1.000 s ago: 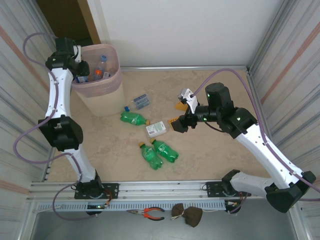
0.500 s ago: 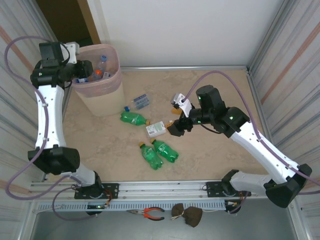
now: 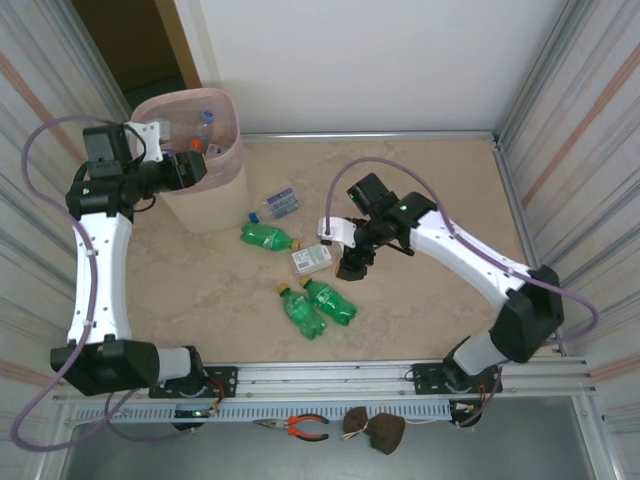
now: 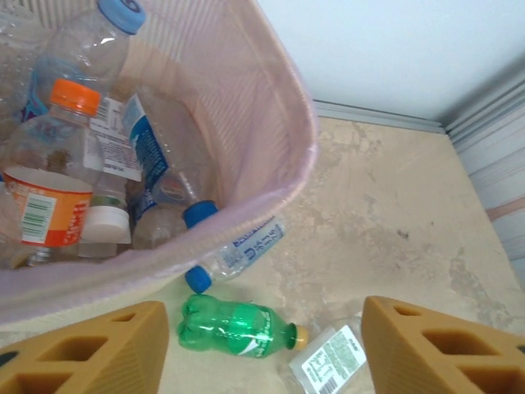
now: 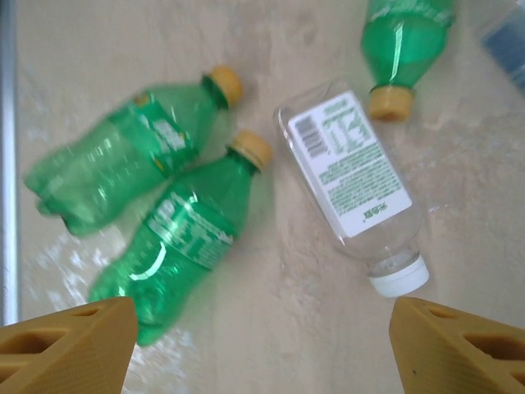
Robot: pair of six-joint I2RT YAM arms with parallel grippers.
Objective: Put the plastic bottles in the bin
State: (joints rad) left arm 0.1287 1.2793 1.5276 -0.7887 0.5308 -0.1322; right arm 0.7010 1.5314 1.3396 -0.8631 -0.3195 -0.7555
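The bin (image 3: 215,185) stands at the back left, pink liner over its rim, with several plastic bottles (image 4: 74,156) inside. My left gripper (image 3: 188,168) hangs open at the bin's near rim (image 4: 271,193), nothing between its fingers (image 4: 90,349). On the floor lie a clear blue-labelled water bottle (image 3: 280,204), a green bottle (image 3: 268,237), a white-labelled clear bottle (image 3: 312,259) and two more green bottles (image 3: 300,312) (image 3: 331,301). My right gripper (image 3: 350,264) hovers open just right of the white-labelled bottle (image 5: 353,180).
Striped curtains close in the left and right sides, a white wall the back. An aluminium rail (image 3: 330,378) with the arm bases runs along the near edge; pliers (image 3: 300,427) lie below it. Bare floor spreads to the right (image 3: 450,180).
My left gripper has drawn back from over the bin to its near rim and its jaws have opened. My right gripper has swung left and down toward the white-labelled bottle.
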